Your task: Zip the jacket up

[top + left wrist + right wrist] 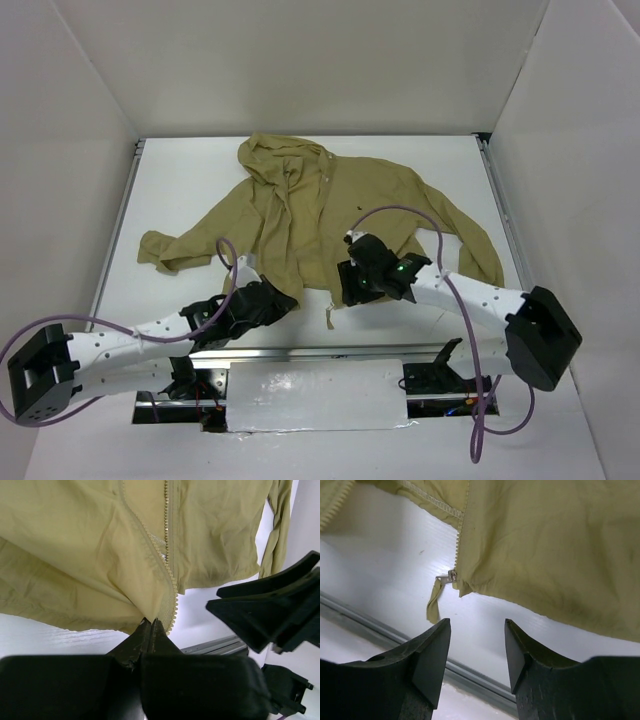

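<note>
The olive-tan hooded jacket (330,205) lies spread on the white table (180,180), hood at the far side and front open. My left gripper (283,301) is shut on the bottom corner of one front panel, right beside its zipper teeth (167,582); the fingertips (146,630) pinch the hem in the left wrist view. My right gripper (350,293) is open and empty just above the other panel's bottom hem. In the right wrist view its fingers (432,645) frame bare table, with the metal zipper slider (452,575) and its cloth pull tab (434,602) just ahead.
A metal rail (470,672) runs along the table's near edge. White walls (80,100) enclose the table on three sides. Purple cables (430,225) loop over both arms. The right gripper's fingers (270,610) show close by in the left wrist view.
</note>
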Robot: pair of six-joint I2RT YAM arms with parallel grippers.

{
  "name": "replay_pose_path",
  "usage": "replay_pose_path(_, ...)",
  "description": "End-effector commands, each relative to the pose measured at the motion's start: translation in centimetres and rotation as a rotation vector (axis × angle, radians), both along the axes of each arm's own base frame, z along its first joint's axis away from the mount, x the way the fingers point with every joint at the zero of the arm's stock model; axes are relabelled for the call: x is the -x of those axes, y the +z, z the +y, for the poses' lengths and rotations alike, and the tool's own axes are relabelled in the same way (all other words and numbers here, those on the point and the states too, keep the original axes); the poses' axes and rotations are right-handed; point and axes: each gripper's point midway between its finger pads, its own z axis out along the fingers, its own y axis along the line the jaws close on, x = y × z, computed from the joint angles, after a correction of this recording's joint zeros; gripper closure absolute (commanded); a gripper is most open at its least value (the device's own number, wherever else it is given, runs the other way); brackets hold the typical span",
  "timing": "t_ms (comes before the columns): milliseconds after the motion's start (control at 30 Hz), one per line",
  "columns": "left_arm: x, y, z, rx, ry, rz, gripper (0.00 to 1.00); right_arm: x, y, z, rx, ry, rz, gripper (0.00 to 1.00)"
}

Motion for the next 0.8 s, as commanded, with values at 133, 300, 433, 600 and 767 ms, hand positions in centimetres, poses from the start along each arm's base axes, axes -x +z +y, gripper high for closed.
replay_pose_path(133,-0.3,0.4,1.4,0.01,0.044,-0.03,1.0,-1.6,0.4,1.9,0.175,0.062,-0.144,0.46)
replay_pose_path(300,0.0,0.1,2.2,-0.009,0.04,-0.029,1.0,-2.4,-0.3,2.5,0.26,0.136,-0.181,0.48)
replay_pose_path(433,0.2,0.3,2.8,-0.012,0.043,-0.04,1.0,-2.7,-1.1,3.0,0.31,0.214,-0.162,0.47)
replay_pose_path(600,0.3,0.5,2.9,-0.026,0.027,-0.049,1.0,-1.8,-1.9,4.0,0.283,0.321,-0.128,0.45)
replay_pose_path(767,0.3,0.4,3.2,-0.049,0.021,-0.052,1.0,-1.1,-2.3,4.2,0.278,0.37,-0.098,0.47)
